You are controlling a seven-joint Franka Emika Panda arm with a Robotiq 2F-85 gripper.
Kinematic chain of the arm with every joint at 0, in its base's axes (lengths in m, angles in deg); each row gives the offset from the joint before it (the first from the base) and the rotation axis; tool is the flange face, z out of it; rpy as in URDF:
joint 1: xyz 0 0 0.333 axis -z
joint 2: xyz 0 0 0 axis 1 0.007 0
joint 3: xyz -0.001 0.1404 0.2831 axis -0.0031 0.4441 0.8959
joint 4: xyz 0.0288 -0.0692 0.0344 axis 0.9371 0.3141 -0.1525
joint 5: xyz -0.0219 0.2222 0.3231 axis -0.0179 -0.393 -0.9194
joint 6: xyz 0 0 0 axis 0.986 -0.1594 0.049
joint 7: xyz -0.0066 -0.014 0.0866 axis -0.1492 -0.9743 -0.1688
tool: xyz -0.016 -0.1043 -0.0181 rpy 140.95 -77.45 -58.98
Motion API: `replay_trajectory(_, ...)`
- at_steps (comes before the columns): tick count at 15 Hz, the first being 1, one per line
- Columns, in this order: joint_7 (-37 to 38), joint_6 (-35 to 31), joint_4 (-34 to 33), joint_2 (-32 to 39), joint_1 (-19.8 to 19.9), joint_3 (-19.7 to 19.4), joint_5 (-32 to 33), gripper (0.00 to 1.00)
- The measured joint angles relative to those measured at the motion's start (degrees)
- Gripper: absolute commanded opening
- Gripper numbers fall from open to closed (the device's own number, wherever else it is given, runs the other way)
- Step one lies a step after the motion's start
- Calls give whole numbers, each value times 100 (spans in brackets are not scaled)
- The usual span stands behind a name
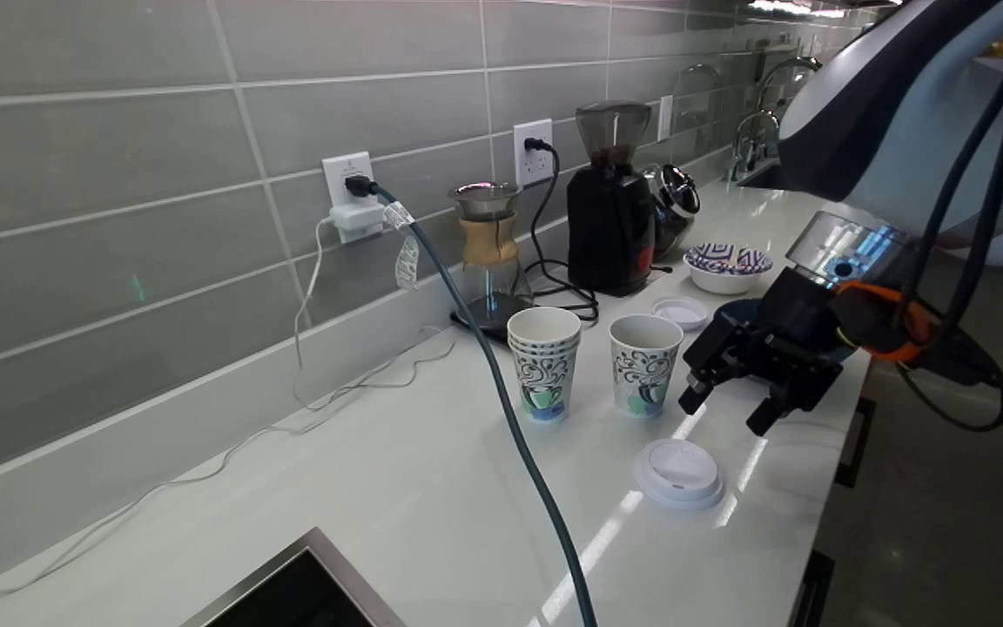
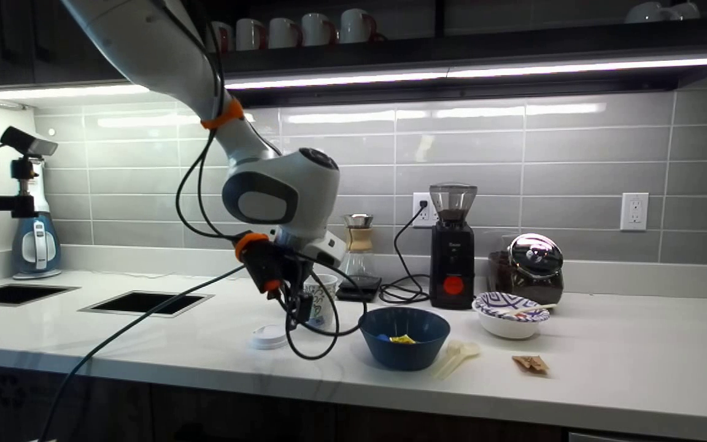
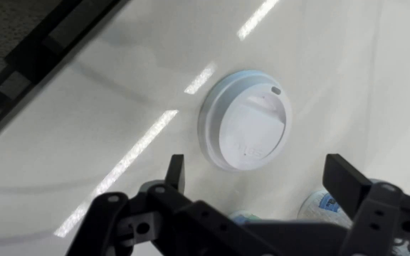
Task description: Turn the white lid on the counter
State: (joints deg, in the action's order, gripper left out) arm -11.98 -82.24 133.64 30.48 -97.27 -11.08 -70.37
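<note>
The white lid point(image 1: 680, 475) lies flat on the white counter point(image 1: 432, 496), near its front edge and in front of the paper cups. It also shows in an exterior view point(image 2: 269, 337). In the wrist view the lid point(image 3: 253, 124) has its raised top and small sip hole facing up. My gripper point(image 1: 725, 411) is open and empty above the counter, on the lid's cup side and apart from it. In the wrist view the two fingertips point(image 3: 258, 169) are wide apart, with the lid beyond them. The gripper also shows in an exterior view point(image 2: 298, 316), partly behind cables.
A cup stack point(image 1: 545, 366) and a single paper cup point(image 1: 645, 366) stand close to the gripper. A blue bowl point(image 2: 405, 344), spoons point(image 2: 455, 357) and a patterned bowl point(image 2: 510, 316) stand farther along. Another white disc point(image 1: 681, 313) lies behind the cups. A thick cable point(image 1: 501, 392) crosses an exterior view.
</note>
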Motion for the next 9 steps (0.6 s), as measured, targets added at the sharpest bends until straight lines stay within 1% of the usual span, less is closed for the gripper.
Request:
replay_trajectory(3,1204,92,35,-599,-168,46,1346,100)
replay_trajectory(5,1925,290,21,-1072,-206,127,2229,100)
replay_trajectory(7,2425,561,-16,-1551,-218,208,2841,100)
replay_trajectory(9,2721,853,-75,-2003,-220,277,3144,100)
